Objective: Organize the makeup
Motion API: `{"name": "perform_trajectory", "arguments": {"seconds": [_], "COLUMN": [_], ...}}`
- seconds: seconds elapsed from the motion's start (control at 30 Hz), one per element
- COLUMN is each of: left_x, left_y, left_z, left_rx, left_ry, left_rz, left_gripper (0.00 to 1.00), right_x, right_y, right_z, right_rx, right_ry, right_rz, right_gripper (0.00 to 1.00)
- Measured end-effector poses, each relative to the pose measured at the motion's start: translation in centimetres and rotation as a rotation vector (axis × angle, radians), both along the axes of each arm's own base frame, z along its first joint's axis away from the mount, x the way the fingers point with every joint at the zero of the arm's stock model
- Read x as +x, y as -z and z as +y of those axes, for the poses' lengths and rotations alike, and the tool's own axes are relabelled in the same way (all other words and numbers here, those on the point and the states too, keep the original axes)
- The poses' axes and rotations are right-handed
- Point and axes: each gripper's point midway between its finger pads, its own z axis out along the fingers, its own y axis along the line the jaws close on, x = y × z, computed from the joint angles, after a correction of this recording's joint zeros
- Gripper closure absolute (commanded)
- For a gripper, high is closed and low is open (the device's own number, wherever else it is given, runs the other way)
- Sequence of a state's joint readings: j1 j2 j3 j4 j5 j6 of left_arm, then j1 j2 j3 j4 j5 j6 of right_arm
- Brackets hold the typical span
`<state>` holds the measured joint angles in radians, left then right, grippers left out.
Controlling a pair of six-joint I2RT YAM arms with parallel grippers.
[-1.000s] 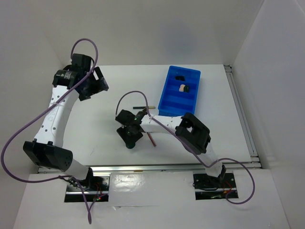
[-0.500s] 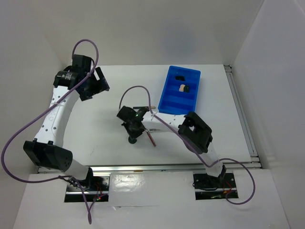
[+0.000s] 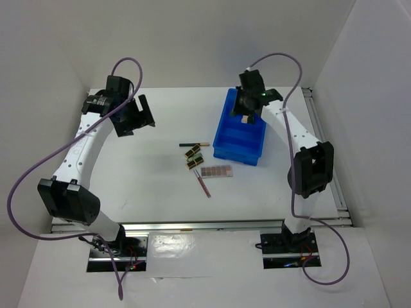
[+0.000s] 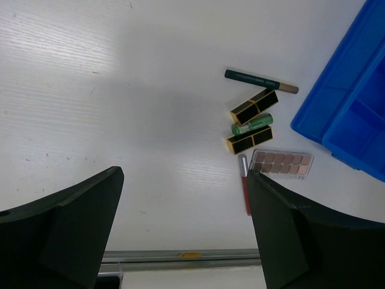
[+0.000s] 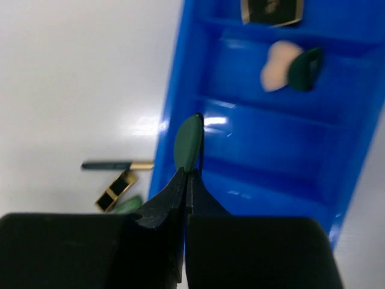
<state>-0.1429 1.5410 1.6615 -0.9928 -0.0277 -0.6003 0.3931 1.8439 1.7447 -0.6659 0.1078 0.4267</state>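
My right gripper (image 5: 187, 174) hangs over the blue bin (image 5: 174, 90), shut on a dark-green disc (image 5: 188, 144) held edge-on above a middle compartment. Seen from above, this gripper (image 3: 247, 108) is at the bin's far end. In the far compartments lie a black compact (image 5: 271, 11), a beige sponge (image 5: 275, 65) and another dark-green disc (image 5: 305, 68). Left of the bin on the table lie two black-gold lipsticks (image 4: 254, 106) (image 4: 249, 140), a green tube (image 4: 252, 124), a pencil (image 4: 258, 77), a brown-pink palette (image 4: 281, 162) and a pink stick (image 4: 245, 191). My left gripper (image 3: 138, 115) is open at the far left, holding nothing.
The blue bin (image 3: 236, 156) stands at the table's right middle, a metal rail (image 3: 324, 154) running along the right edge beyond it. White walls close in the back and both sides. The table's front rail (image 4: 192, 255) shows in the left wrist view.
My right arm swung from the table's middle up to the bin with the dark-green disc, its jaws shutting on it. The left arm shifted slightly right.
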Motion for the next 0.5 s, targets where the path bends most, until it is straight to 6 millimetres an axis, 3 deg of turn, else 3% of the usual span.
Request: {"name": "perform_trajectory", "arguments": {"seconds": [0.07, 0.2, 0.37, 0.5], "left_x": [0.2, -0.2, -0.1, 0.0], "left_y": [0.8, 2.1, 2.6, 3.3], "left_z": [-0.7, -2.4, -3.5, -4.1], "left_rx": [0.001, -0.004, -0.028, -0.036], "left_ry": [0.027, 0.091, 0.125, 0.146], "left_rz": [0.020, 0.056, 0.069, 0.090], "left_gripper": [0.03, 0.03, 0.03, 0.04], "right_x": [2.0, 5.9, 8.1, 8.2], "right_y": [0.4, 2.5, 7.9, 10.9], "right_z": [-3.0, -6.4, -7.6, -7.9], "right_rx": [0.004, 0.006, -0.002, -0.005], "right_ry": [0.068, 0.144, 0.158, 0.152], "right_rz": [0.004, 0.025, 0.108, 0.168], "right_gripper": [1.00, 1.00, 1.00, 0.97]}}
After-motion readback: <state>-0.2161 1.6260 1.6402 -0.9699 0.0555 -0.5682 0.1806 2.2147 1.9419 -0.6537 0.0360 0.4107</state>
